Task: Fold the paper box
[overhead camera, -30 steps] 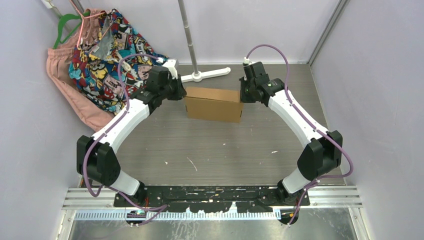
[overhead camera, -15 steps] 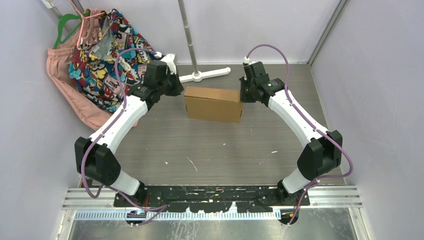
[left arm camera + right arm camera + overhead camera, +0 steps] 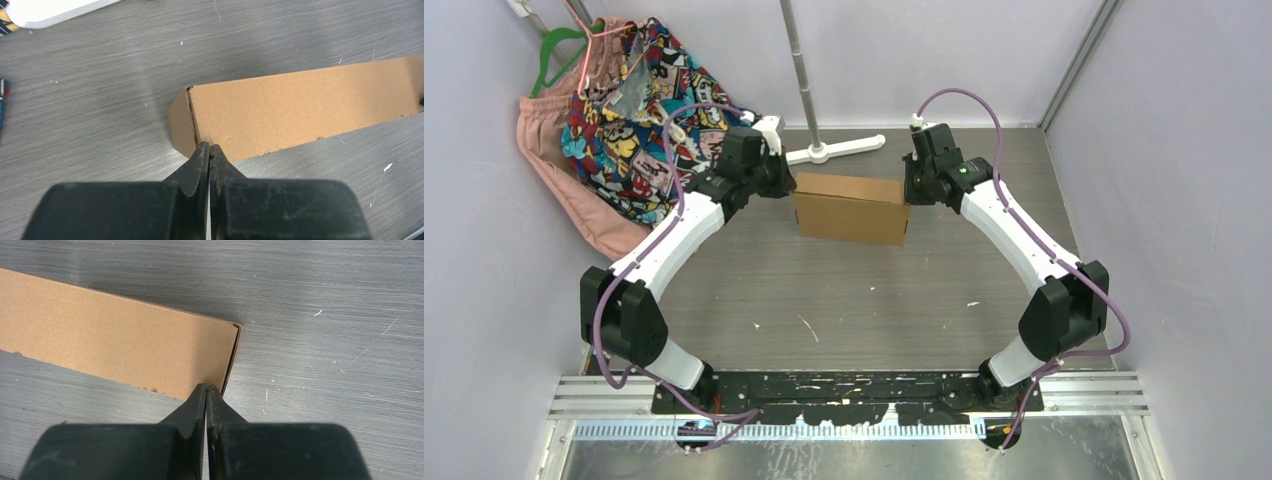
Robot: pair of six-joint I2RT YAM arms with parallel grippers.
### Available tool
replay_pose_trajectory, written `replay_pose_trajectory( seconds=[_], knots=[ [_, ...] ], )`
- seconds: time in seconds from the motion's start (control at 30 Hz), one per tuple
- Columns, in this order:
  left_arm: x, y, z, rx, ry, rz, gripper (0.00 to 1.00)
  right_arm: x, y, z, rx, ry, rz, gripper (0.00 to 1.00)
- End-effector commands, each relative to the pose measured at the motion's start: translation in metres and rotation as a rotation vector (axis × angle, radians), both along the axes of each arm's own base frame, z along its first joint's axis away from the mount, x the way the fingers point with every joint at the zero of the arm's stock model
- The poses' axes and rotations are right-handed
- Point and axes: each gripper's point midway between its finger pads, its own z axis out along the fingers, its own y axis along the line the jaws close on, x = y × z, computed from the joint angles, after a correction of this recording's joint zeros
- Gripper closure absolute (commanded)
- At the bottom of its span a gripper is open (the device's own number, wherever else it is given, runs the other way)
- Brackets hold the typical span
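Your left gripper (image 3: 210,150) has just pinched shut on nothing, tips nosing the corner of the paper box (image 3: 300,112) right ahead of it. The box looks fully folded, so you're likely just squaring it. The right gripper (image 3: 206,389), also closed and empty, meets the opposite end, and both arms reach inward with the box between them.

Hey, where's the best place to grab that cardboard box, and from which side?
Likely its two short ends, left gripper pressing in from the left, right gripper from the right: the box is closed, with no loose flap to pinch.
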Motion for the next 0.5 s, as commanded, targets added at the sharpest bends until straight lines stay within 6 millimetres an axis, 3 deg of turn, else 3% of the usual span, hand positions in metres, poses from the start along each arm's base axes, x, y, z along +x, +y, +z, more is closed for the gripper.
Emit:
replay_pose_trajectory(
  seconds=[0.0, 0.17, 0.47],
  knots=[
    [-0.005, -0.001, -0.029, -0.015, 0.048, -0.005, 1.00, -0.021, -0.004, -0.035, -0.044, 0.127, 0.015, 0.93],
    [-0.028, 0.003, -0.097, 0.019, 0.174, 0.010, 1.00, -0.022, -0.003, -0.035, -0.034, 0.125, 0.013, 0.93],
    [-0.030, 0.005, -0.100, 0.027, 0.191, 0.018, 1.00, -0.022, -0.002, -0.035, -0.031, 0.124, 0.019, 0.93]
  ],
)
